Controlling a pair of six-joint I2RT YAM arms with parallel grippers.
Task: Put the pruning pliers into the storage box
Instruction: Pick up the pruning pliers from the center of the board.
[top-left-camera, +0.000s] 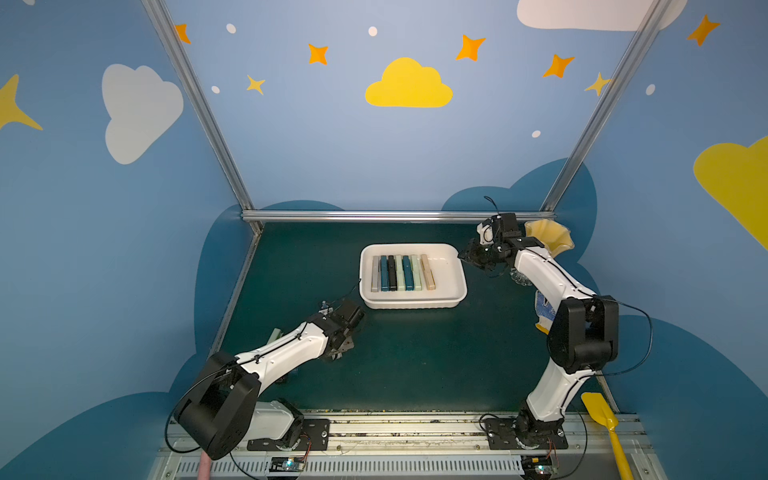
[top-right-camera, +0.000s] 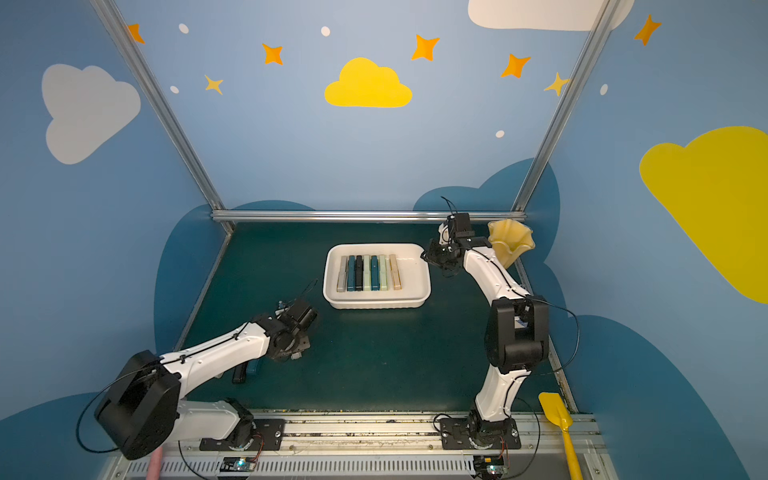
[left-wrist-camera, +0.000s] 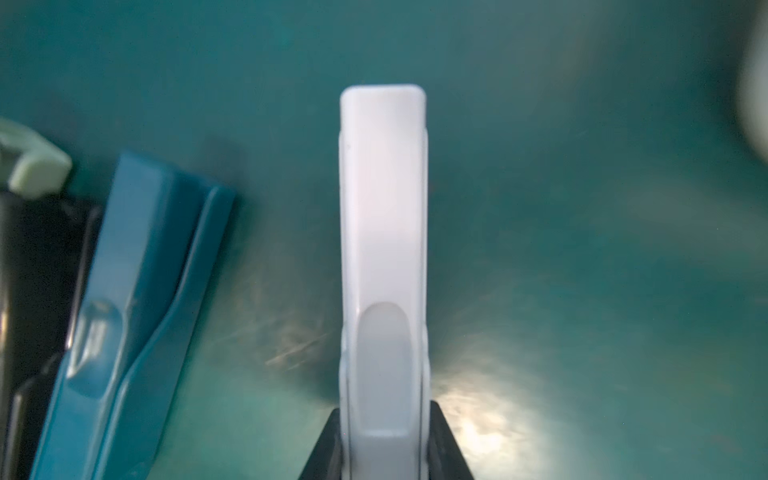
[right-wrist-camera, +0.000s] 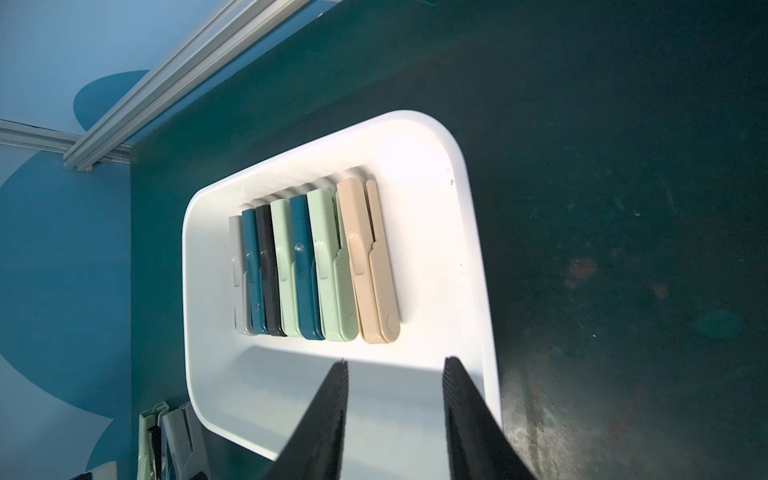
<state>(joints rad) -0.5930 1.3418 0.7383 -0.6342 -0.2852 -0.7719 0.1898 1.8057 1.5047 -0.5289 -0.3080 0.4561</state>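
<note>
The white storage box (top-left-camera: 413, 305) (top-right-camera: 376, 303) stands mid-table with several pruning pliers (top-left-camera: 403, 272) (right-wrist-camera: 316, 266) lined up side by side inside. My left gripper (top-left-camera: 345, 345) (left-wrist-camera: 383, 407) is low over the mat at the front left, shut on a pale grey pruning plier (left-wrist-camera: 382, 208) that sticks out ahead of the fingers. Beside it on the mat lie a teal-blue plier (left-wrist-camera: 137, 291), a black one (left-wrist-camera: 37, 291) and a pale green one (left-wrist-camera: 37, 170). My right gripper (top-left-camera: 463, 255) (right-wrist-camera: 397, 360) hangs open over the box's right end (right-wrist-camera: 469, 208), with nothing between its fingers.
A yellow fluted vase (top-left-camera: 548, 241) stands at the back right behind my right arm. A yellow shovel (top-left-camera: 602, 419) lies at the front right edge. An aluminium rail (top-left-camera: 395, 215) bounds the back of the dark green mat.
</note>
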